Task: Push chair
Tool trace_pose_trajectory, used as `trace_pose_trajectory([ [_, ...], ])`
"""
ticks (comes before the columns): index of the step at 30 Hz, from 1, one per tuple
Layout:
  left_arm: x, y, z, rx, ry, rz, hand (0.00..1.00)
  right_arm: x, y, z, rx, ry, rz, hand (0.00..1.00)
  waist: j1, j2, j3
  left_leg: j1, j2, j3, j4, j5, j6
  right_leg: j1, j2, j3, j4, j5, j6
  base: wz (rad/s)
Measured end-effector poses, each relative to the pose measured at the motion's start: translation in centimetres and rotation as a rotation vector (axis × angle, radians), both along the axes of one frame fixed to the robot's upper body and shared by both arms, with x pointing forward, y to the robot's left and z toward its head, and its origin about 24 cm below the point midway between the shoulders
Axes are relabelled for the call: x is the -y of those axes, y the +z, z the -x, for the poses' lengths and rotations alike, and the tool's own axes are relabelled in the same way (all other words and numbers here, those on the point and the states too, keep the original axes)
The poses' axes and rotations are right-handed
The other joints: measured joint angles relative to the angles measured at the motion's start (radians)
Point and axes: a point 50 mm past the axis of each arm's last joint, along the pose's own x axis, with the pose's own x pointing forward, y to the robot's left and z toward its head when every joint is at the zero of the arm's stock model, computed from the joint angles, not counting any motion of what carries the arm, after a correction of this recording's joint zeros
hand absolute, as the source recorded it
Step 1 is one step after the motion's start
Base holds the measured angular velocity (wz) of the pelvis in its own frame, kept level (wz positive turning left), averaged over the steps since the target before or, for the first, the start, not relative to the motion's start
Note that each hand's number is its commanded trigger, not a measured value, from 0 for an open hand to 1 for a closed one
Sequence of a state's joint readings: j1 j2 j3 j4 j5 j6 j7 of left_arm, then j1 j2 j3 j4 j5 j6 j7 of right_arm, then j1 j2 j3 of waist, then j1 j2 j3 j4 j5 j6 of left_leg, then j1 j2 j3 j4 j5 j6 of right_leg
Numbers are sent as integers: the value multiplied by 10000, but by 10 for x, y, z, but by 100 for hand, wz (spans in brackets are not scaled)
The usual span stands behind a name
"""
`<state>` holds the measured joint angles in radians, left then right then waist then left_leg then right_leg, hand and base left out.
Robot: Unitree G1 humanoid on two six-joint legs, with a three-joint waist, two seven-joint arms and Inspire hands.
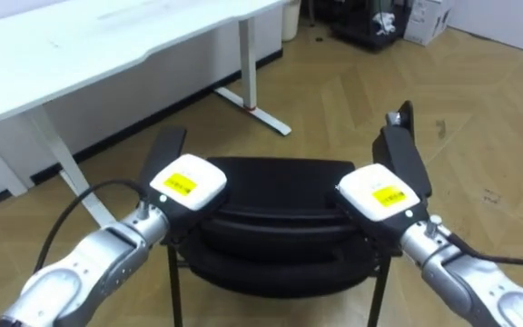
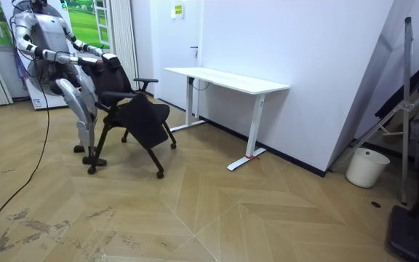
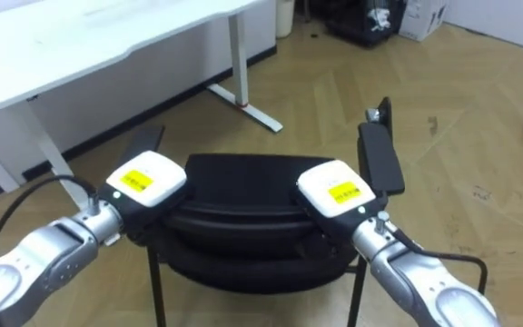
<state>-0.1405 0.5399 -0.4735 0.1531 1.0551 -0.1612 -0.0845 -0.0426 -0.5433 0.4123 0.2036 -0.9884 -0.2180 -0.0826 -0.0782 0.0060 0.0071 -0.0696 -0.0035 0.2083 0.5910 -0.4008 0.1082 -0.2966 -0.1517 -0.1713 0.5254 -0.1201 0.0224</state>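
A black office chair [image 1: 280, 182] stands right in front of me, seen from behind its backrest, with an armrest [image 1: 166, 145] on the left and another [image 1: 402, 154] on the right. My left hand [image 1: 187, 184] lies on the left end of the backrest's top edge. My right hand [image 1: 384, 193] lies on the right end. In the room view I stand behind the chair [image 2: 133, 109] with both arms stretched forward to it, and the chair faces the white desk [image 2: 224, 78].
The white desk [image 1: 107, 36] stands ahead and to the left, its leg foot [image 1: 261, 113] reaching onto the wooden floor. Boxes [image 1: 425, 18] and dark gear sit far ahead on the right. A white bin [image 2: 366, 167] and a folded ladder [image 2: 406, 109] stand at the room view's right.
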Motion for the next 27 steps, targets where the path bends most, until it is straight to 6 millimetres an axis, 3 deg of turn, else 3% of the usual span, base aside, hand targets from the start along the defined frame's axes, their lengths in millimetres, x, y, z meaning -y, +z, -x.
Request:
trace_pose_trajectory([
  [2,-1,1,-1,48,44,-7,100,-1,2,-3,39,35,24,100,101,76,10,154,212,-65,2,-133,-175,152,237,-116,-71,-10,-77,6],
  [6,-4,8,-5,295,161,-20,100,-7,4,-6,84,-55,-59,100,317,145,14,521,820,-181,92,-478,-685,644,683,-588,64,-462,-461,12],
  [7,-6,12,-8,450,168,-114,100,-9,5,-8,148,-79,-116,100,313,68,83,470,1035,-72,616,-481,-765,751,694,-755,294,-672,-659,25],
  [8,-7,14,-9,542,187,-103,100,-10,6,-9,191,-69,-135,100,315,-5,131,392,1169,23,921,-447,-826,773,688,-807,456,-851,-704,35],
  [10,-7,17,-10,683,215,-45,100,-10,7,-11,196,-79,-214,100,335,-89,183,32,1702,198,2301,-257,-1137,938,725,-1124,965,-1536,-842,26],
  [11,-7,17,-10,673,219,-38,100,-10,6,-11,172,-93,-221,100,345,-95,189,-9,1827,227,2592,-177,-1195,1046,759,-1171,1044,-1678,-866,21],
  [13,-9,16,-9,671,259,-63,100,-11,6,-11,124,-88,-245,100,398,-192,185,-322,2238,301,3598,447,-1316,1441,849,-1294,1204,-2186,-959,23],
  [14,-9,16,-9,692,275,-59,100,-11,6,-11,127,-88,-255,100,416,-257,188,-424,2279,308,3816,681,-1303,1510,839,-1285,1228,-2253,-957,22],
  [15,-9,15,-8,740,295,-101,100,-11,6,-12,132,-84,-270,100,569,-425,210,-657,2395,369,4246,1156,-1321,1648,800,-1287,1261,-2402,-1036,23],
  [17,-9,16,-9,829,336,-40,100,-10,9,-15,250,-33,-191,100,546,-483,219,-1230,2366,312,4240,898,-1222,1758,799,-1329,1289,-2588,-1146,18],
  [18,-9,16,-10,913,408,38,100,-10,11,-18,321,34,-130,100,592,-432,186,-1766,2327,341,3976,689,-1225,1820,788,-1344,1250,-2656,-1181,-4],
  [20,-9,16,-8,925,423,73,100,-10,12,-18,353,88,-101,100,619,-403,175,-2511,2204,387,2995,727,-1281,2040,757,-1501,1045,-2738,-1188,-3],
  [21,-9,15,-7,913,425,80,100,-10,11,-17,345,163,-106,100,613,-400,178,-2751,2084,542,1906,867,-1334,2264,732,-1585,908,-2811,-1133,13],
  [22,-9,15,-7,912,399,85,100,-9,11,-17,363,238,-110,100,590,-369,174,-2949,1965,598,727,1336,-1300,2464,737,-1676,826,-2912,-1071,12],
  [23,-9,15,-7,916,392,88,100,-8,12,-16,365,271,-84,100,581,-319,143,-2978,1831,613,194,1733,-1179,2539,727,-1760,807,-2968,-1025,5],
  [24,-10,14,-6,881,428,103,100,-9,11,-16,331,303,-70,100,585,-342,144,-2922,1614,589,-384,2546,-999,2768,591,-1903,805,-3118,-880,-7],
  [25,-10,14,-4,841,427,135,100,-9,11,-14,326,331,-88,100,586,-356,124,-2711,1322,401,-600,3058,-852,2948,462,-1899,818,-3261,-720,-11],
  [27,-11,16,-5,934,391,182,100,-8,15,-13,456,394,-26,100,566,-393,103,-2644,1085,341,-537,3112,-616,3035,303,-1875,791,-3388,-513,1],
])
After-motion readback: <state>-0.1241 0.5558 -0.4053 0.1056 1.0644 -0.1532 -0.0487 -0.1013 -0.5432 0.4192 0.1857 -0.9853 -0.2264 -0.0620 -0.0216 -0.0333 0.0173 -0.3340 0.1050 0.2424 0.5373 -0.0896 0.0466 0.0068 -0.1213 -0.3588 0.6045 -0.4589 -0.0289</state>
